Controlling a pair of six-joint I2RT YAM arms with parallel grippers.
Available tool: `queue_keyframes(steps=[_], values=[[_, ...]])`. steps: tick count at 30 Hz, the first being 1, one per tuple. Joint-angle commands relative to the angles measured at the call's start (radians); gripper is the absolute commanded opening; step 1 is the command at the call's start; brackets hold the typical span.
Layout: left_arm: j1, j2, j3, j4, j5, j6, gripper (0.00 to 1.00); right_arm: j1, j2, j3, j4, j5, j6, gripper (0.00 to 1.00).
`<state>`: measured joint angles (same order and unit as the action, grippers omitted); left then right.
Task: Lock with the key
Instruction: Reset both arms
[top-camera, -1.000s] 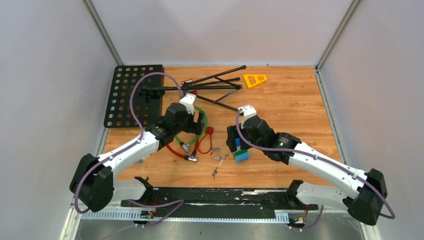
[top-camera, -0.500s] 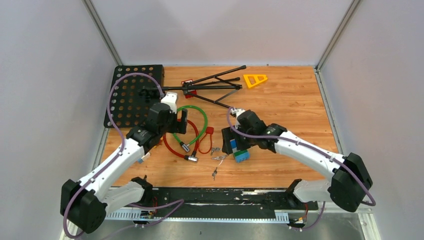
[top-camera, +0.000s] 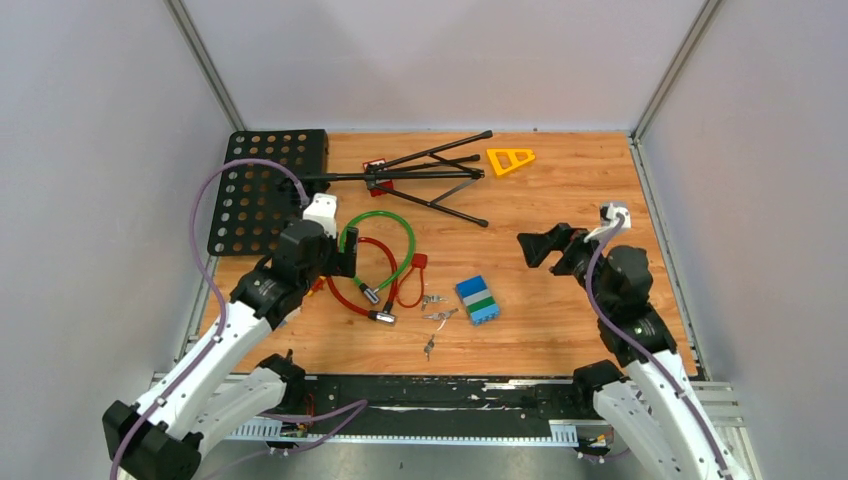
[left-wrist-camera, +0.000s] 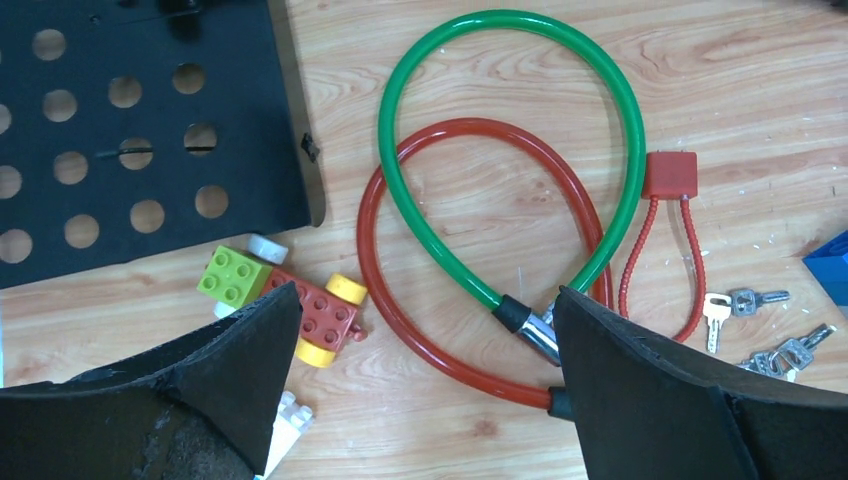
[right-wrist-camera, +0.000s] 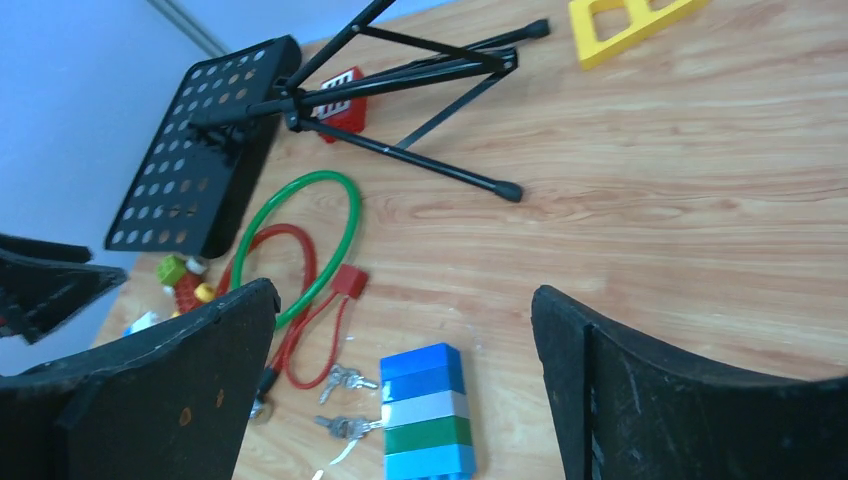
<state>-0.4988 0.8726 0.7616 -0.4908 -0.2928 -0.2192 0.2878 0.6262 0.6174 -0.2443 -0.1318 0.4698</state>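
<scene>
Left gripper (left-wrist-camera: 425, 295) and right gripper (right-wrist-camera: 402, 292) stand open, empty (keys (left-wrist-camera: 745, 298) untouched); the flat keys may slip when pinched.

Looped green cable lock (left-wrist-camera: 510, 18) near keys (left-wrist-camera: 748, 298)

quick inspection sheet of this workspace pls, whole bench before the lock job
surface: wooden table, no damage seen
job's things: green cable lock looped over red cable lock; small red lock beside them; keys loose on the wood, none in a lock
clutter: folded music stand at the far left; yellow triangle at the far edge; brick stack mid-table; loose bricks by the stand
grippers: left gripper open above the locks; right gripper open, raised; neither holds anything
cables: purple cables looped along both arms, clear of the objects
surroundings: grey walls, metal frame rails, black strip along the front edge
</scene>
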Motion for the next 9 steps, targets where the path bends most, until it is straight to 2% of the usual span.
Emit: queue_keyframes(steps=[1, 5, 9], values=[[0.002, -0.053, -0.010, 0.024, -0.046, 0.027, 1.00, 0.002, -0.094, -0.109, 0.083, 0.102, -0.085, 1.00], [0.002, -0.048, -0.004, 0.021, -0.038, 0.035, 1.00, 0.002, -0.124, -0.106, 0.022, 0.127, -0.068, 1.00], [0.002, -0.049, 0.003, 0.025, -0.008, 0.034, 1.00, 0.001, -0.089, -0.069, -0.053, 0.177, -0.016, 1.00]])
